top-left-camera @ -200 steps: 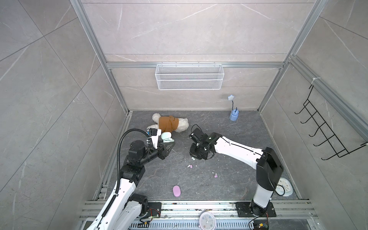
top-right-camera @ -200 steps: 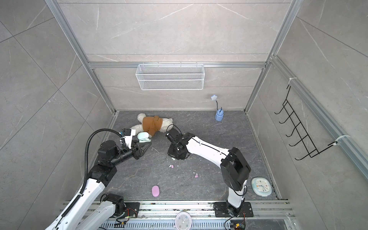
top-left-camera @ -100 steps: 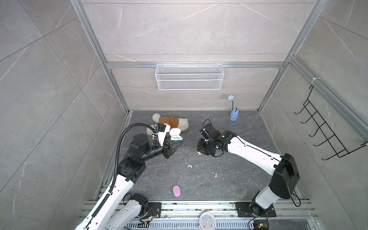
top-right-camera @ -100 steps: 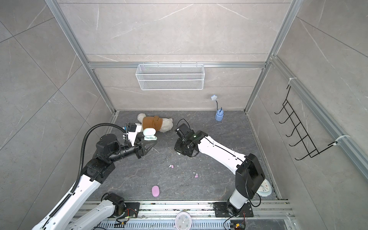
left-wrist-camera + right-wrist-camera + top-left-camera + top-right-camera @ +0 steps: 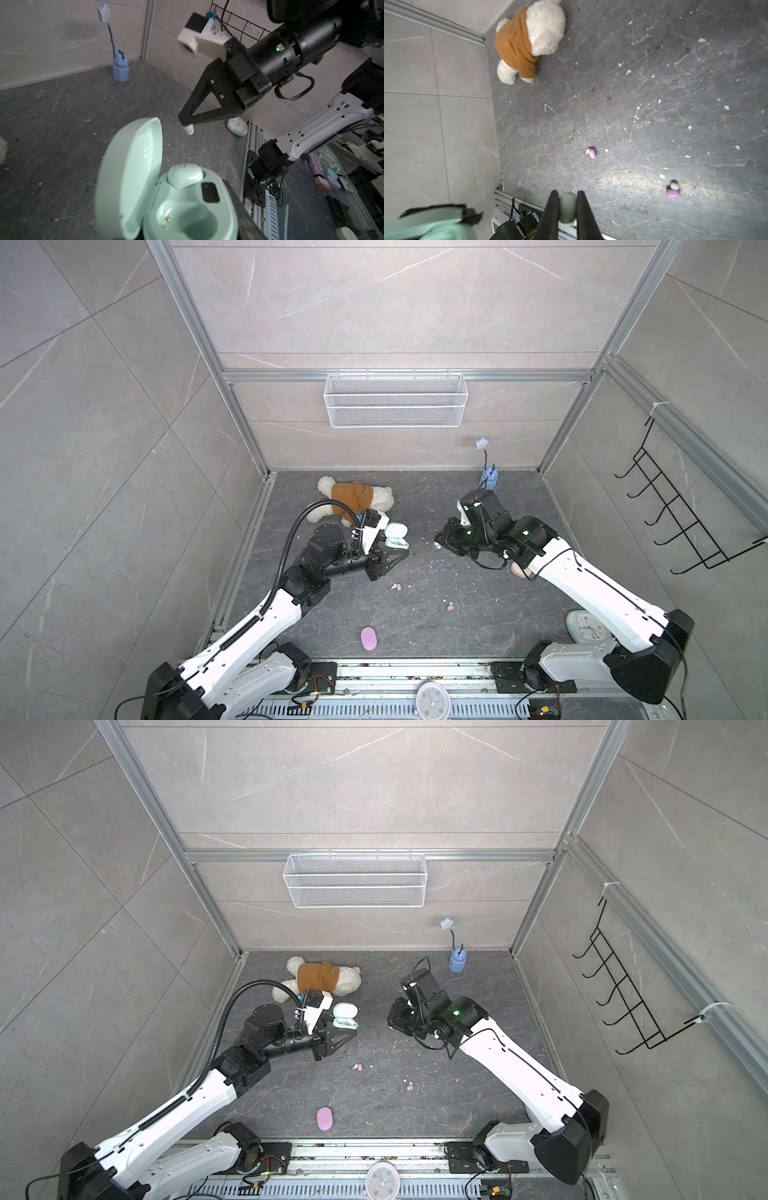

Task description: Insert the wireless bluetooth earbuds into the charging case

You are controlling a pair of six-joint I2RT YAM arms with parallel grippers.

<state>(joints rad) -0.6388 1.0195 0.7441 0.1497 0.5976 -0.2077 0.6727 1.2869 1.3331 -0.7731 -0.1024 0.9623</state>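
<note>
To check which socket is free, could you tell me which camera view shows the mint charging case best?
The left wrist view: the mint charging case is open up close, one earbud seated, the other socket empty. In both top views the case is small; the right wrist view catches only a blurred edge.

Four buds by my count: two mint earbuds point(image 5: 185, 175), two lilac earbuds point(image 5: 398, 587), all this side of the plush bear point(image 5: 353, 499). Two cases sure, mint case point(image 5: 128, 176), lilac case point(image 5: 368, 638); maybe a peach case point(image 5: 517, 570). Two clocks point(image 5: 432, 697).

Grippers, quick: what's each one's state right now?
Left gripper: shut on the open mint-green oval plastic charging case.
Right gripper: shut on a tiny mint-green plastic earbud.
</note>
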